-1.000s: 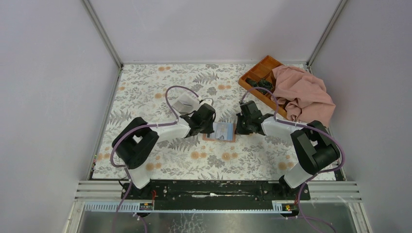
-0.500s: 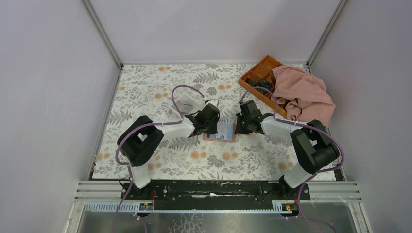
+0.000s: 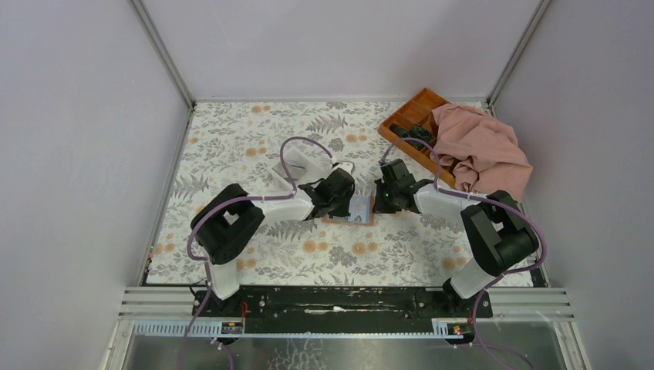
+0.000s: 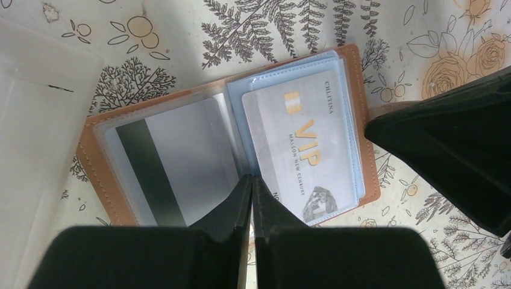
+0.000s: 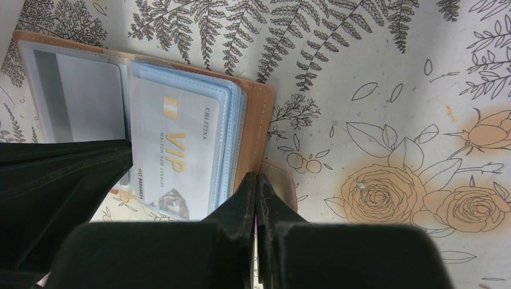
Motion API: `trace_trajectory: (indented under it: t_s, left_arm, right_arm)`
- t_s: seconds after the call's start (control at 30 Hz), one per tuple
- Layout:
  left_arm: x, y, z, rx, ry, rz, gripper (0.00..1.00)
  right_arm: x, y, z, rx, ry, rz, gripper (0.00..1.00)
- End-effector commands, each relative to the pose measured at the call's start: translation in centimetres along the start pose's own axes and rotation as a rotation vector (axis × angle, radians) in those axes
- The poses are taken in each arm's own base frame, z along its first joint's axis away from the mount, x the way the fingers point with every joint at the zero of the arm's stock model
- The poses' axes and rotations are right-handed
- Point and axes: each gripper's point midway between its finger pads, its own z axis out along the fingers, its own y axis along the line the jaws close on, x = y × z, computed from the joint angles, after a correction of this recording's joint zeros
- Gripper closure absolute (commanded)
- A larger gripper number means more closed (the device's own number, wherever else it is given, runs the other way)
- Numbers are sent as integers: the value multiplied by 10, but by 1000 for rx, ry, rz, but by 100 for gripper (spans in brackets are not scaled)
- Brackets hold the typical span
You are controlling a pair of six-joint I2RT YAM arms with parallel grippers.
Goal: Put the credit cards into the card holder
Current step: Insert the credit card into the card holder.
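**Top view:** card holder [image 3: 359, 210] lies open at bench [image 3: 247, 139] centre, with the left gripper [image 3: 345, 202] and right gripper [image 3: 379, 202] flanking it.

**Left wrist:** left gripper closed, nothing seen between, tips at the fold. VIP credit card [image 4: 304, 150] at the right sleeves, striped credit card [image 4: 175, 162] in the left.

**Right wrist:** right gripper closed, tips at the holder's right edge.

**Risk:** dragging tips could shift the holder or work the VIP credit card loose.
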Motion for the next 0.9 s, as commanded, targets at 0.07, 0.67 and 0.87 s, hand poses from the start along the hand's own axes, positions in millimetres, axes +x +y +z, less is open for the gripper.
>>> trace_trajectory:
  t_s: [0.07,0.67,0.87]
  left_arm:
    - [-8,-11,-6,12,-21,13,89]
    - [-68,19,-104,-98,-374,-196,54]
    - [-84,27,-145,-72,-513,-243,48]
  right_arm:
    - [9,-9,8,37,37,-17,100]
    - [-56,38,-59,-131,-192,-140,60]
    - [-96,66,-104,-218,-360,-183,52]
